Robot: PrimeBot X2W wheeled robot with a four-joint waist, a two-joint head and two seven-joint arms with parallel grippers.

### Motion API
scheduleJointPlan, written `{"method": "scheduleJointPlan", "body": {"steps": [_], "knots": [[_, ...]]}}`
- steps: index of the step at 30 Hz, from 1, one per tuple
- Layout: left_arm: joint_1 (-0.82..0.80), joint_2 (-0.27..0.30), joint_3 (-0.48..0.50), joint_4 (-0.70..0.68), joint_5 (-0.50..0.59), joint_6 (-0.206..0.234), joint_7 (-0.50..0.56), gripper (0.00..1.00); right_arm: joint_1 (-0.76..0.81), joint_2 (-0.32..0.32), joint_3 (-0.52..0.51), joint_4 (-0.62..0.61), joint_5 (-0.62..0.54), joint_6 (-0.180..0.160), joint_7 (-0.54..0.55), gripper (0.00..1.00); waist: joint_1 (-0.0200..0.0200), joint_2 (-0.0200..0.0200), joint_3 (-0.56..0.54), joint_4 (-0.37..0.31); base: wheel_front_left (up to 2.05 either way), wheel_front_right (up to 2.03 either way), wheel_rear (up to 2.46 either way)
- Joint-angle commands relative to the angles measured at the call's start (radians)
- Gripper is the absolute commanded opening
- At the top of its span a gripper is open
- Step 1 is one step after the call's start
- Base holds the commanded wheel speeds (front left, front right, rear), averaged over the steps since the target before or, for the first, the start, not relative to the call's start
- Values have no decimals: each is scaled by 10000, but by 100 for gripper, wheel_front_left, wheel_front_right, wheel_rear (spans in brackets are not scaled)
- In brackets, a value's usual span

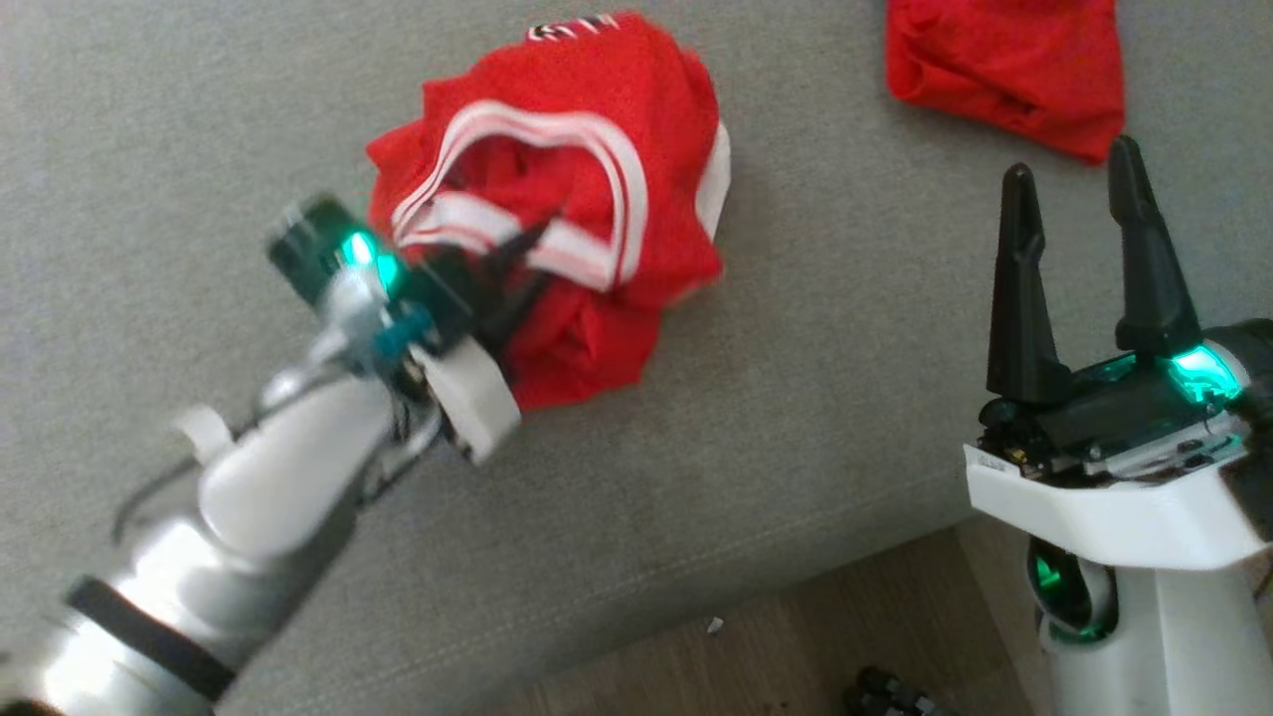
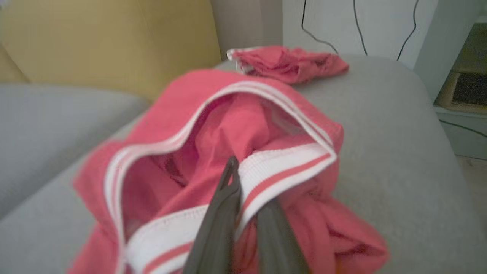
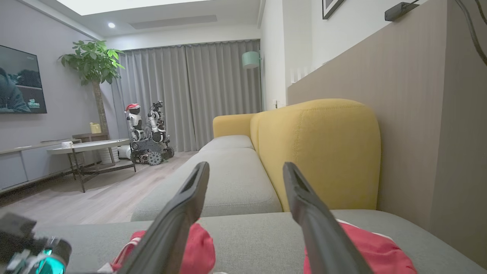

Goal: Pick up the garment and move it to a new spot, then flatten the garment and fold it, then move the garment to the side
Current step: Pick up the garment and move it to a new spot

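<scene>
The garment [image 1: 597, 119] is a crumpled red jersey with white striped trim, lying on the grey sofa seat [image 1: 845, 348]. My left gripper [image 1: 527, 244] reaches in from the lower left and is shut on the jersey's white and red band. In the left wrist view the left gripper [image 2: 247, 186] pinches that band, one finger above it and one below, on the garment [image 2: 213, 114]. My right gripper [image 1: 1072, 164] stands open at the lower right, apart from the jersey and holding nothing. Between the open fingers of the right gripper [image 3: 245, 167] I look along the sofa, with the garment [image 3: 198, 243] low in front.
A second red cloth [image 1: 1004, 60] lies crumpled at the far right of the seat. The yellow backrest [image 3: 319, 152] runs along the sofa's back. The seat's front edge meets wooden floor [image 1: 796, 636] near me. A table [image 3: 91, 146] and another robot [image 3: 148, 133] stand far off.
</scene>
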Motion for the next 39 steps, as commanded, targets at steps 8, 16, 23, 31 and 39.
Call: {"method": "scheduleJointPlan", "body": {"steps": [8,16,23,31,39], "knots": [[1105,-875,1401,-247,-275,526,-51,100,113,58,371,309,-134,44,-40,100,0,0,-624,929,0,0,0],[3571,-1548,3528,-1857,-198,1406,-51,100,644,58,374,1597,-318,44,-40,100,0,0,-2017,2395,0,0,0],[6107,-2504,5963,-3275,191,2257,-51,100,1302,58,-124,2633,-556,44,-40,100,0,0,-3119,3817,0,0,0],[8046,-2865,7171,-4585,1774,2228,-51,100,1862,58,-225,3142,-1233,44,-40,100,0,0,-3854,4281,0,0,0],[9334,-3169,7687,-5167,2571,2420,-51,100,2446,58,-450,3300,-1597,44,-40,100,0,0,-4225,4273,0,0,0]]}}
